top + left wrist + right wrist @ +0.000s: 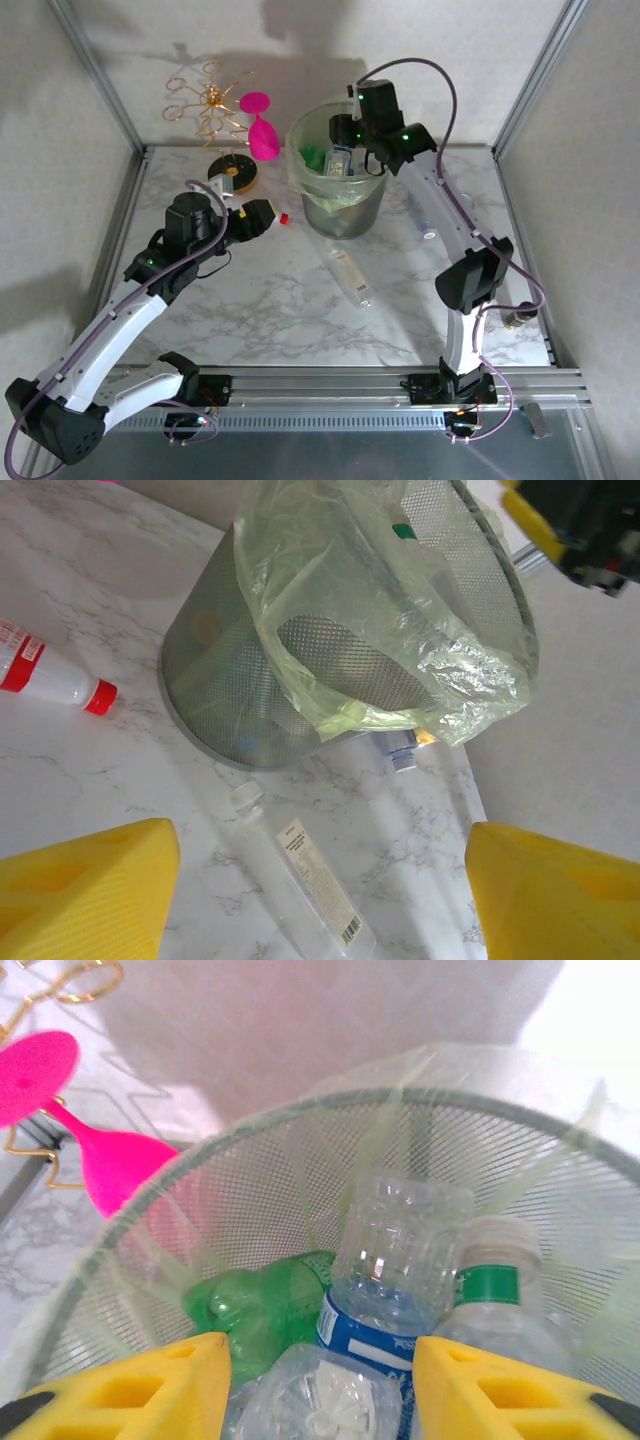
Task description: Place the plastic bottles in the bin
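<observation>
Left side: the wall panel and frame post close off the surface. The far-left corner is crowded with a black-based wire stand and a pink goblet that sits just beside the bin's left rim.

My left tool hangs high between the stand and the bin. Its yellow fingers are spread wide with nothing between them. A red-capped bottle lies flat at this tool's tip, long axis left–right in the top view and cap toward the bin.

Centre: most of the open marble is in the near middle, between my two arms. A slim clear bottle lies flat there. Its long axis is slanted, with the white cap at the far end nearest the bin and the base toward the near right.

The bin stands upright at far centre, with its green bag folded over the rim. Inside are a green bottle, a blue-labelled bottle base-up, and a green-banded one.

My right tool is over the bin mouth with its fingers parted. A crushed clear bottle lies in the gap between them. I cannot tell whether either pad touches it.

Right of the bin, another clear bottle lies near–far in the narrow strip between the bin wall and my right arm. The right wall is close beyond it.
</observation>
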Robot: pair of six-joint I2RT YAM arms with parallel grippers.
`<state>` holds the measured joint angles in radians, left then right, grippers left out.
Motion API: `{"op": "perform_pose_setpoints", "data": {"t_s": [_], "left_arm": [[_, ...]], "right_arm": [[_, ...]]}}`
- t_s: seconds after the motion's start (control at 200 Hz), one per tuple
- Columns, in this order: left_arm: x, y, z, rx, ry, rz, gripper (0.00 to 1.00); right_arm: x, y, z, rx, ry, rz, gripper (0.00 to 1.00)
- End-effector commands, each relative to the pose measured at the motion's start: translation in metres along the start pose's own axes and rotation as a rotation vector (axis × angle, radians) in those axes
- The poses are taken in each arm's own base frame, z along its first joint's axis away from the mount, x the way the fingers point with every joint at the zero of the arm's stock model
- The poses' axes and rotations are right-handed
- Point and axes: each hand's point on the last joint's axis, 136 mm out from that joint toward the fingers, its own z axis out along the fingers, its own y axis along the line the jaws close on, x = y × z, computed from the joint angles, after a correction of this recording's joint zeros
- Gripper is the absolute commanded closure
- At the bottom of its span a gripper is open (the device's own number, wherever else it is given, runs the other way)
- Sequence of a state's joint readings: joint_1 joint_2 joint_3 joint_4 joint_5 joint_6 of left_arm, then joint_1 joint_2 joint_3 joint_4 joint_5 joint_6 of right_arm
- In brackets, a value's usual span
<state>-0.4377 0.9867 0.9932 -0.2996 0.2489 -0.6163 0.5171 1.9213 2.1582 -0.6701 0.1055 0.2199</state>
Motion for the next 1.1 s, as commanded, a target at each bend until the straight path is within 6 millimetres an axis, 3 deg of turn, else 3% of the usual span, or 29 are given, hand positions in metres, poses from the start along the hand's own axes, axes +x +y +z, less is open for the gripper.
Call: {"op": "perform_pose_setpoints", "data": {"t_s": [0.0,0.19,0.39,0.551,0.696,0.921,1.096], "left_arm": [[-0.012,-0.003,-0.012,-0.004,-0.043,0.007,0.25],[0.001,0.007,-0.004,-0.008,-0.010,-0.011,0.24],[0.039,0.043,0.026,0.013,0.088,-0.178,0.25],[0.066,0.068,0.041,-0.018,0.119,-0.253,0.25],[0.086,0.080,0.051,-0.013,0.162,-0.302,0.25],[0.090,0.076,0.055,-0.003,0.171,-0.284,0.25],[0.090,0.073,0.056,0.001,0.176,-0.267,0.25]], "right_arm": [[-0.012,-0.022,-0.052,0.046,-0.078,0.026,0.48],[0.024,-0.093,-0.095,0.107,-0.139,0.190,0.48],[0.081,-0.151,-0.092,0.168,-0.091,0.322,0.48],[0.129,-0.176,-0.057,0.192,0.011,0.378,0.47],[0.151,-0.209,-0.017,0.246,0.096,0.380,0.40],[0.175,-0.255,0.050,0.338,0.264,0.327,0.26],[0.198,-0.268,0.082,0.354,0.359,0.304,0.23]]}}
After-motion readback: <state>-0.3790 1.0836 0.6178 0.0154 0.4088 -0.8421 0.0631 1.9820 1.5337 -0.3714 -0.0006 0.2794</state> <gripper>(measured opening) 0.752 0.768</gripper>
